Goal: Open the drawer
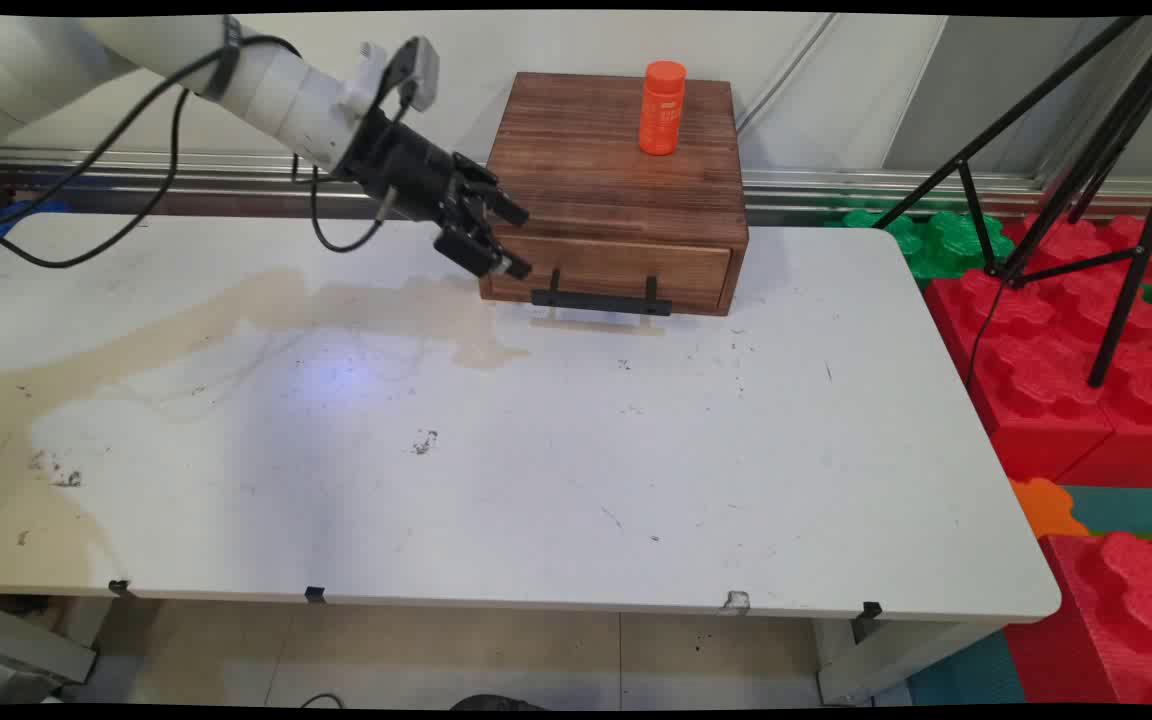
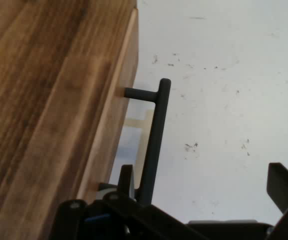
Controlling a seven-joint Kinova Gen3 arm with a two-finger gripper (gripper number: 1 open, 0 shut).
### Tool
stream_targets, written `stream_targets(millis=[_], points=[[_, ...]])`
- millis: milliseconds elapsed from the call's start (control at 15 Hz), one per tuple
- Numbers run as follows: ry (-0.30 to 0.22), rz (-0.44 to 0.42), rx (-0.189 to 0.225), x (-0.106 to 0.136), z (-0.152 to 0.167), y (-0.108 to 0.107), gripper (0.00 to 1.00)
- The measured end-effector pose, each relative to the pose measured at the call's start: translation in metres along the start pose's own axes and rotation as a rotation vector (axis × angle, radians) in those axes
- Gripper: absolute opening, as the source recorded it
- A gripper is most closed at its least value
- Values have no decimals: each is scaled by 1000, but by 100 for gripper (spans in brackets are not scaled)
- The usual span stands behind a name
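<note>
gripper (image 1: 516, 240) released, fingers spread above handle's left end | handle (image 2: 151, 145) on drawer (image 1: 616, 272) front; bottle (image 1: 662, 108) atop box | advice: centre fingers astride bar; clamp squarely; pull straight toward near side

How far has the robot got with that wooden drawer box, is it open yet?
Not yet. The drawer looks shut, flush with the wooden box. The open gripper is near and above the left end of the black handle, but hasn't closed on it. The orange bottle stands on top, untouched.
</note>
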Motion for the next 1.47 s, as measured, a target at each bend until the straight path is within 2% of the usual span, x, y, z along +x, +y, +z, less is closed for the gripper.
stream_targets(millis=[333, 667, 1000, 1467], points=[[-36, 23, -12, 5, 32, 7, 100], [-85, 94, -9, 10, 62, 7, 100], [-126, 177, -4, 12, 85, 7, 100], [-174, 222, -5, 12, 110, 14, 100]])
